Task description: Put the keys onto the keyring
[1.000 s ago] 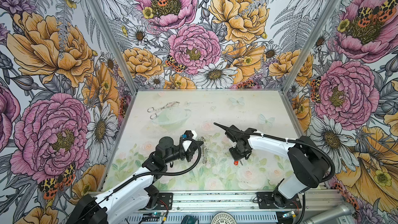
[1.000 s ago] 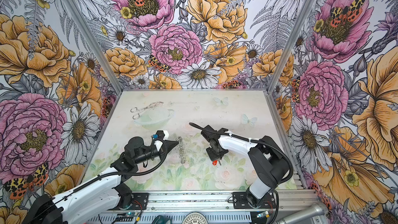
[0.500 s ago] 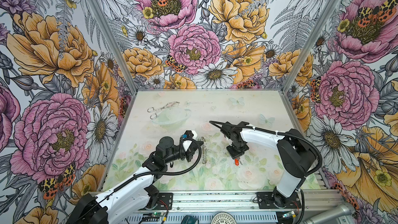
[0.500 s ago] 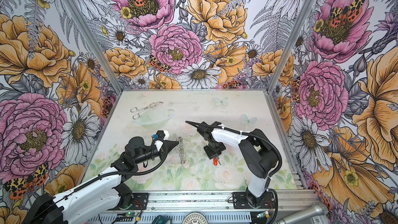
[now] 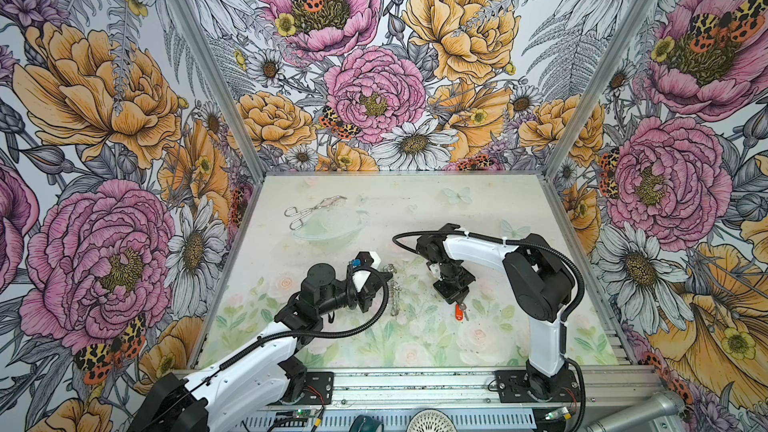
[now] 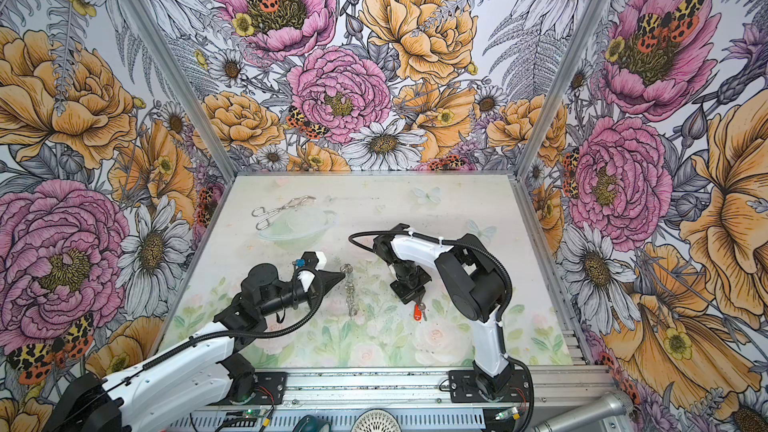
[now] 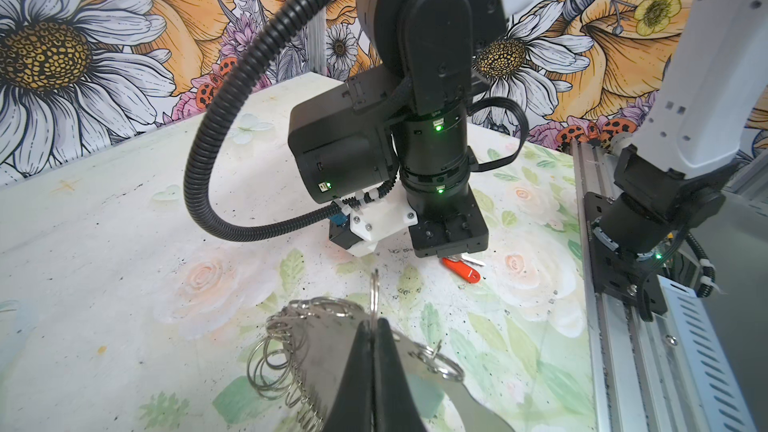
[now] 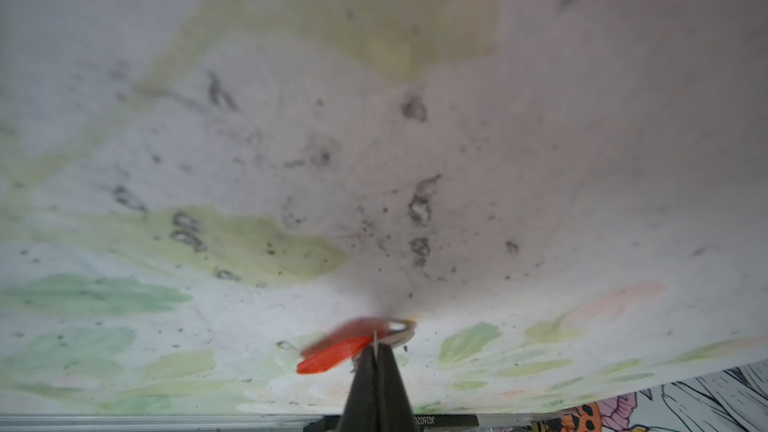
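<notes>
The keyring (image 7: 320, 351) is a grey flat hoop fringed with silver rings. My left gripper (image 7: 374, 328) is shut on one small ring that stands up between its tips, and holds the hoop well above the table. In both top views the keyring (image 5: 393, 292) (image 6: 350, 292) shows edge-on at the left gripper (image 5: 386, 275) (image 6: 343, 275). My right gripper (image 8: 376, 349) points straight down and is shut on the keys (image 8: 332, 357). Their red tag (image 5: 458, 312) (image 6: 417, 312) (image 7: 463, 271) sticks out low over the table, a short way right of the keyring.
Silver tongs (image 5: 313, 211) lie across a bowl printed on the table top at the back left. The right arm's elbow (image 5: 536, 280) stands high over the right half of the table. A metal rail (image 5: 415, 384) runs along the front edge.
The right arm's elbow has swung in toward the middle and folded upright, while its gripper with the keys shifted only slightly left. The left arm and keyring have not moved.
</notes>
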